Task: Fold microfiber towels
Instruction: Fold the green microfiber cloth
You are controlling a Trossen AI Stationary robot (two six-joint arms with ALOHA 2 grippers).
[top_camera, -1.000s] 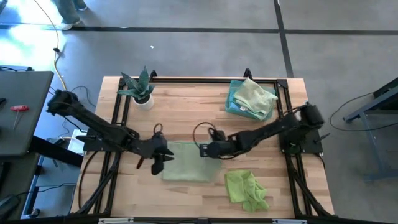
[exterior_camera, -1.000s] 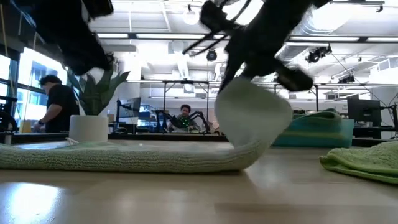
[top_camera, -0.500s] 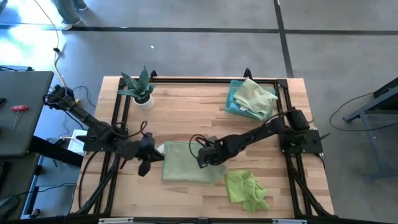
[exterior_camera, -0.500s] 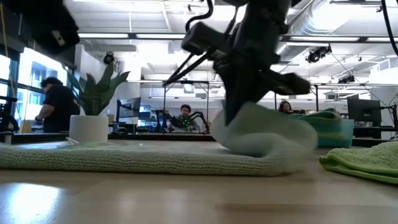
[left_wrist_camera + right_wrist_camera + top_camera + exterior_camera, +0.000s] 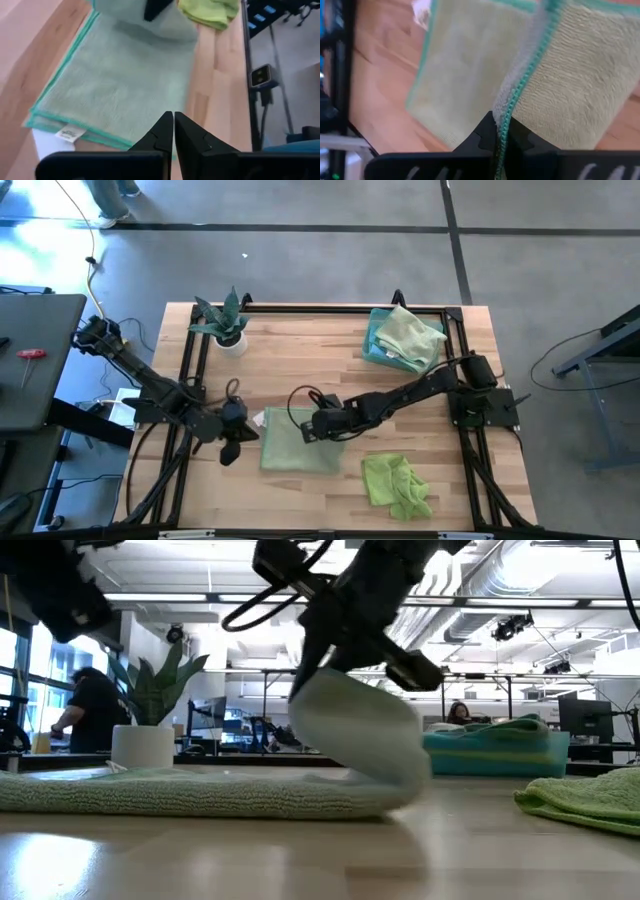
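My right gripper (image 5: 308, 428), frame centre: jaws clamp sage towel (image 5: 285, 450) edge, lifted. Left gripper (image 5: 232, 448) beside towel's left edge, jaws closed, empty.

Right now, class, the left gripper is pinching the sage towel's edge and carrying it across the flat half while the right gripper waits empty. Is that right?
No, the arms are swapped. In the right wrist view the right gripper pinches the sage towel's teal-trimmed edge and carries it over the flat half; the left wrist view shows the left gripper shut and empty beside the towel.
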